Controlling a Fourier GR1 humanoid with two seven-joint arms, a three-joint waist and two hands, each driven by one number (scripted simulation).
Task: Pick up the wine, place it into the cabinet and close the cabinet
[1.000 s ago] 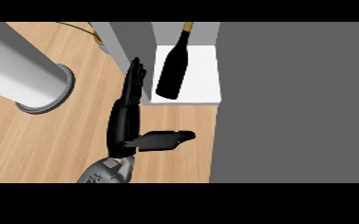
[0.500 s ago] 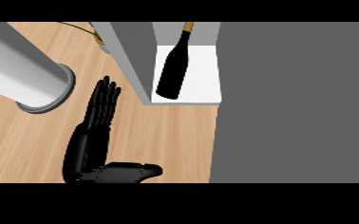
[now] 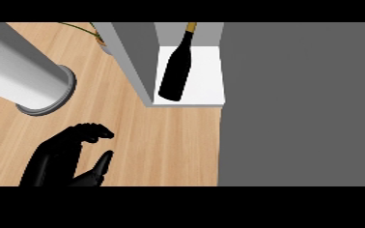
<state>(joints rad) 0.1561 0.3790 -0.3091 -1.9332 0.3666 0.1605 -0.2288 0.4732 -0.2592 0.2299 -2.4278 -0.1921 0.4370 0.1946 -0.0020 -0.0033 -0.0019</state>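
Wine bottle [image 3: 176, 70] lying on the white cabinet shelf [image 3: 205, 84], neck pointing away, unmoved since earlier. Black hand [image 3: 68, 157] now lower left on the wooden counter [image 3: 171, 145], pulled back from the cabinet, fingers curled, grasping nothing. Forearm cut off; which hand unclear. Grey cylinder [image 3: 32, 79] at left.

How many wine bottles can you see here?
1. The wine bottle lies on the white shelf inside the open cabinet, beyond the hand. Others could be hidden behind the cabinet's grey walls.
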